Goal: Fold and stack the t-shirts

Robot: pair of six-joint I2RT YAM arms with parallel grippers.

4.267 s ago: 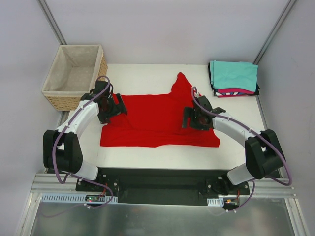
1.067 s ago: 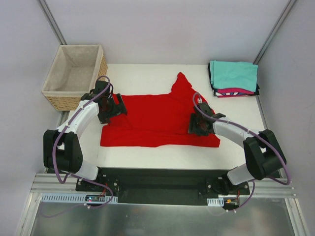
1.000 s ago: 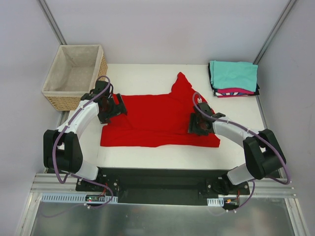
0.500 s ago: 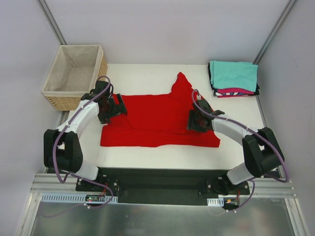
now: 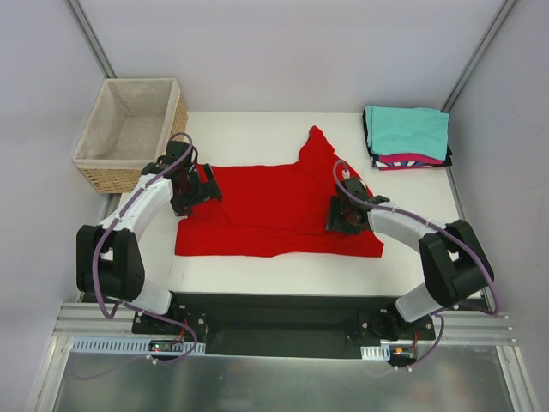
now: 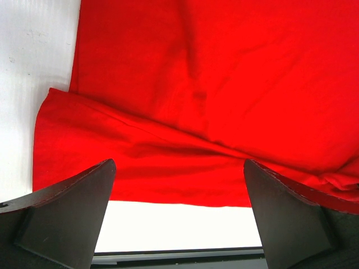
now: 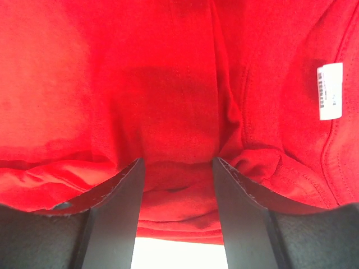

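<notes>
**Limp red shirt lies flat; one gripper gapes, the other straddles a ridge of cloth**

The bright red soft-cloth t-shirt (image 5: 274,210) lies spread across the middle of the flat white table (image 5: 257,129). Its near hem runs along the front and one pointed sleeve (image 5: 317,142) sticks out toward the far edge. It is not yet folded. The stack of folded t-shirts (image 5: 407,130), teal on top with magenta and black edges showing beneath, sits well apart at the far right corner. The woven wicker basket (image 5: 107,178) stands off the left end.

The left gripper (image 6: 178,163) hangs over the shirt's left edge with its jaws spread wide and nothing between them. Creased cloth and a strip of bare table show below.

The right gripper (image 7: 176,162) is low over the shirt's right part, near a small white label (image 7: 330,91). Its jaws stand part-way apart, astride a puckered ridge of red cloth. Whether they have pinched that ridge cannot be told from these views.

The shirt looks light, thin and entirely limp. It will likely drape, sag and crease wherever it is unsupported, and a single layer may slip free of a shallow pinch. It is not fragile, though it could drag and bunch on the table. The soundest holds are probably the seamed edges: hem corners, shoulder seams or the collar, taken at two points well apart so that the cloth hangs taut between them.
</notes>
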